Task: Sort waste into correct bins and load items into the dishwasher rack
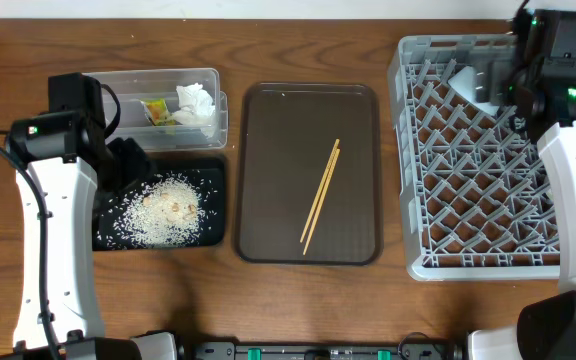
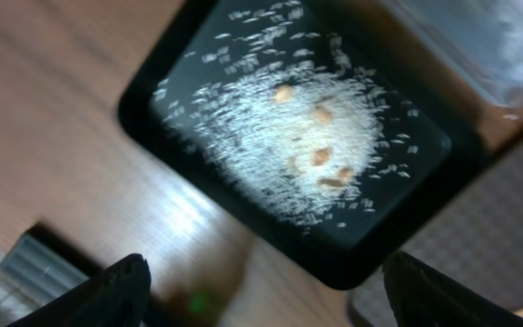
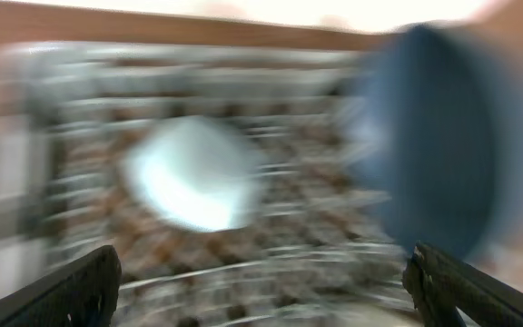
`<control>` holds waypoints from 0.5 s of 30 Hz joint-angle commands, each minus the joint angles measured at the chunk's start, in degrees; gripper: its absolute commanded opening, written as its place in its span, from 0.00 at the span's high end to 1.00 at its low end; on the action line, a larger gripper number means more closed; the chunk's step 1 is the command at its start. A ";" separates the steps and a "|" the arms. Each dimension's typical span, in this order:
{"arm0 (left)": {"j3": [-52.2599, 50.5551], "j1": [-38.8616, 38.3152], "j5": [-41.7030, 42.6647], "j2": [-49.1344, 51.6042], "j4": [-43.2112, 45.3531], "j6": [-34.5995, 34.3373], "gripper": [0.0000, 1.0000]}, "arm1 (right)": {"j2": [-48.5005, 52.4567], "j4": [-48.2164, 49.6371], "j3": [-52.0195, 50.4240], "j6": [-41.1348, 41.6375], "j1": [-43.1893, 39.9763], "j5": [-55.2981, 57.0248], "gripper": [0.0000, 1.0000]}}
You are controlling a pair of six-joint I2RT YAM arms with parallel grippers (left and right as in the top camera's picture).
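The left gripper (image 2: pixel 266 283), jaws spread and empty, hangs above the cooked rice (image 1: pixel 163 208) in the black tray (image 1: pixel 213 176) at the table's 9 o'clock. The right gripper (image 3: pixel 261 272), jaws wide and holding nothing, hovers over the dishwasher rack (image 1: pixel 468 200) at 3 o'clock, where a blurred light blue bowl (image 3: pixel 193 177) and dark blue plate (image 3: pixel 434 145) sit. Wooden chopsticks (image 1: pixel 321 196) lie on the central brown serving tray (image 1: pixel 268 200).

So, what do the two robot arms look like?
The left arm and the right arm both have white link shells, black joint housings, thin black cables and small green lights. The gripper fingers are black and plain, with no markings visible.
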 commanded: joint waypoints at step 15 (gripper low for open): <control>-0.07 -20.79 8.11 0.94 4.28 14.73 0.14 | -0.20 -19.23 -0.74 7.21 4.31 -31.69 0.01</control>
